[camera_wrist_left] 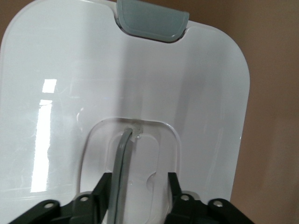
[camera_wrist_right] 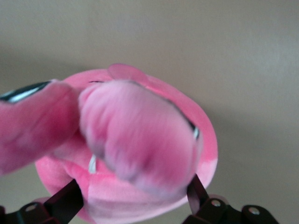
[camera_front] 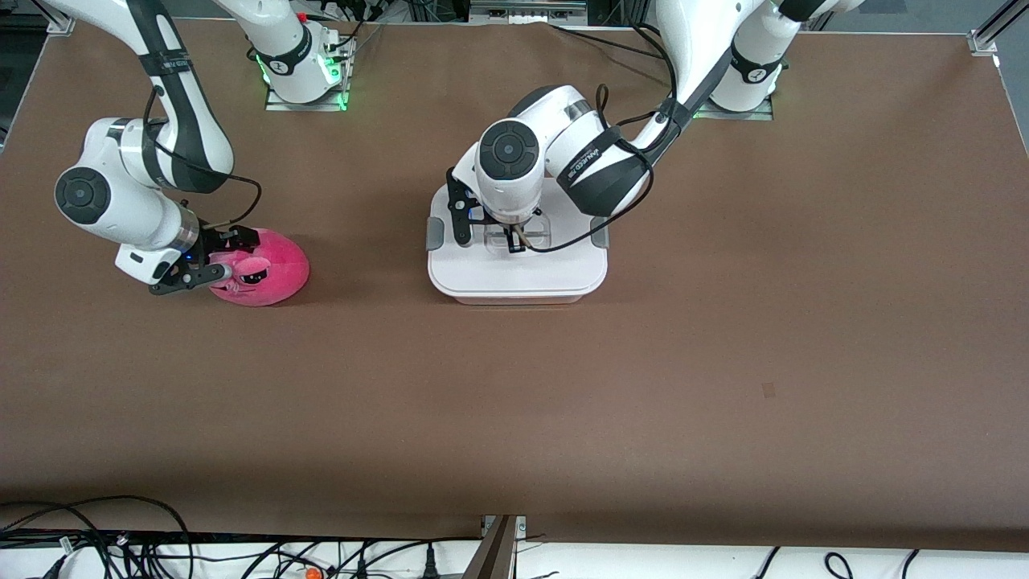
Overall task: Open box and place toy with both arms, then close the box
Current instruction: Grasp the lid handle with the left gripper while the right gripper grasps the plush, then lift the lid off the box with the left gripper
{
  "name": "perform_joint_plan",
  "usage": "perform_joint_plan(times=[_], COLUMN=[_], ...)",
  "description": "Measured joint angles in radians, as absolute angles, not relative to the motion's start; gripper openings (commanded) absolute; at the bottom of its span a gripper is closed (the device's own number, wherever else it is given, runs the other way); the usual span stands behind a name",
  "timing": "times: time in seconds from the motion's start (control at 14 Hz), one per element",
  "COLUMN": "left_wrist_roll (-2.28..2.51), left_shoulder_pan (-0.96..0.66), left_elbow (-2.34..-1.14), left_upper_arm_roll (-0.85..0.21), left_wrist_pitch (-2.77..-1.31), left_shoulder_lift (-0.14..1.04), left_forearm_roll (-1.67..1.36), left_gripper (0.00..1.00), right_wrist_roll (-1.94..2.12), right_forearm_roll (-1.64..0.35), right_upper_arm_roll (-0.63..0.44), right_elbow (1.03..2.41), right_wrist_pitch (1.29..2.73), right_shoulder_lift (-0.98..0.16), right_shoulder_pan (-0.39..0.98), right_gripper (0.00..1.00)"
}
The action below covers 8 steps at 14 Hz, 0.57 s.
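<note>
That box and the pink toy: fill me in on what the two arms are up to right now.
The left tool is down in the handle recess of the box, fingers either side of the grey handle strip; the lid is still on. The right tool is at the toy, which sits on the table toward the right arm's end, with a finger on each side of it.
</note>
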State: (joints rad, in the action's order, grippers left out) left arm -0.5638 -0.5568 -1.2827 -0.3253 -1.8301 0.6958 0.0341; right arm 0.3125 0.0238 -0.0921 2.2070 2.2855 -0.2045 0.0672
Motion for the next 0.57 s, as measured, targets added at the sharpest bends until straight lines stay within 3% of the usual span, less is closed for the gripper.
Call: perform_joint_plan(times=[0.07,0.14,0.57], left_wrist_roll=[-0.564,-0.564,-0.577], left_shoulder_pan=[-0.556,-0.555,-0.546], left_elbow=[-1.283,-1.283,-1.276], left_upper_arm_roll=[-0.325,-0.325,-0.328], left_wrist_pitch=[-1.83,-1.83,-1.825], left_shoulder_lift=[0.696,0.696,0.691], left_forearm_roll=[0.034,0.034,0.031], left_gripper=[0.0,0.0,0.0], right_wrist_roll=[0.312,0.312,0.306], right_forearm_roll=[0.023,0.023,0.019], right_upper_arm_roll=[-0.084,-0.075,-0.047], right_elbow=[2.207,2.206,2.187], right_wrist_pitch=[2.301,2.31,2.325], right_shoulder_lift=[-0.207,-0.209,-0.212], right_shoulder_pan=[0.067,0.067,0.071], right_gripper=[0.04,0.0,0.0])
